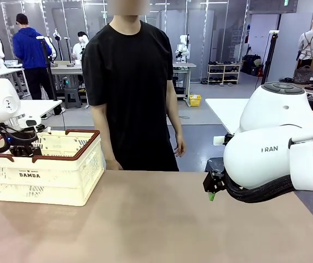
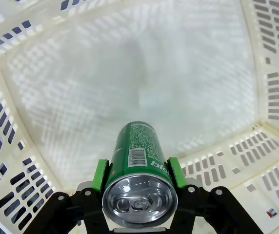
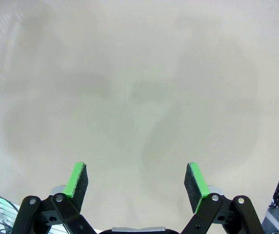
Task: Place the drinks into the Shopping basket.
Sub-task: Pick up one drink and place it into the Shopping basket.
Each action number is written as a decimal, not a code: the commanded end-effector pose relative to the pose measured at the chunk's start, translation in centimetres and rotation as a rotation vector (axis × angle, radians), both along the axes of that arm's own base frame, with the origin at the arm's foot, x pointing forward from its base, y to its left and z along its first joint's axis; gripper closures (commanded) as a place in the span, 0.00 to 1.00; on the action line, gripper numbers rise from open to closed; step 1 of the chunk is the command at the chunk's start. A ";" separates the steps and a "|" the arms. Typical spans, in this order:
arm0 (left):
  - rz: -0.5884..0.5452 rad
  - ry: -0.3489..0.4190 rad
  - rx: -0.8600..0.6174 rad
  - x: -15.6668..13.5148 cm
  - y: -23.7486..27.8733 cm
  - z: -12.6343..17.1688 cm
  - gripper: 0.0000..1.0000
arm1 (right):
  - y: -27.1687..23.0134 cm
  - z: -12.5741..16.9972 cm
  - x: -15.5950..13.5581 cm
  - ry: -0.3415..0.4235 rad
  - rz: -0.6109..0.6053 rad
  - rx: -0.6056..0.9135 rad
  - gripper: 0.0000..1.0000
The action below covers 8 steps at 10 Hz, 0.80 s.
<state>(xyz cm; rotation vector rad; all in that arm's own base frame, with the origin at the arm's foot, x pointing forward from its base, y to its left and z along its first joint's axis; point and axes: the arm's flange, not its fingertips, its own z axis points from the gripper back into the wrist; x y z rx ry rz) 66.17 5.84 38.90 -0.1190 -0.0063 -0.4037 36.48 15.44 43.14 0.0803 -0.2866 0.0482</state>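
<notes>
A green can [image 2: 138, 161] with a silver top is clamped between the green pads of my left gripper [image 2: 138, 173], which is shut on it and hangs inside the cream-white Shopping basket [image 2: 256, 78], above its floor. From the front, the left gripper [image 1: 21, 147] reaches down into the Shopping basket [image 1: 41, 178], marked "DAMDA", at the table's left; the can is hidden there. At the right side my right gripper [image 1: 212, 193] stands open over bare tabletop, its pads [image 3: 77, 183] wide apart with nothing between them.
A person in a black T-shirt [image 1: 129, 82] stands at the far edge of the brown table [image 1: 156, 224], hands down at their sides. The bulky white right arm [image 1: 277, 148] occupies the table's right side.
</notes>
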 end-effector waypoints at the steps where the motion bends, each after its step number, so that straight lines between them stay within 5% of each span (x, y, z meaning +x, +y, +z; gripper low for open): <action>1: 0.030 -0.013 -0.019 0.5 -0.6 -1.7 0.42 | 0.0 0.0 0.0 0.000 0.008 0.003 0.00; 5: 0.015 -0.022 -0.038 -0.1 -1.6 -2.4 0.42 | 0.0 0.0 0.0 0.000 0.008 0.003 0.00; 8: 0.004 -0.026 -0.032 -1.0 -1.9 -1.6 0.06 | 0.0 0.0 0.0 0.000 0.008 0.003 0.00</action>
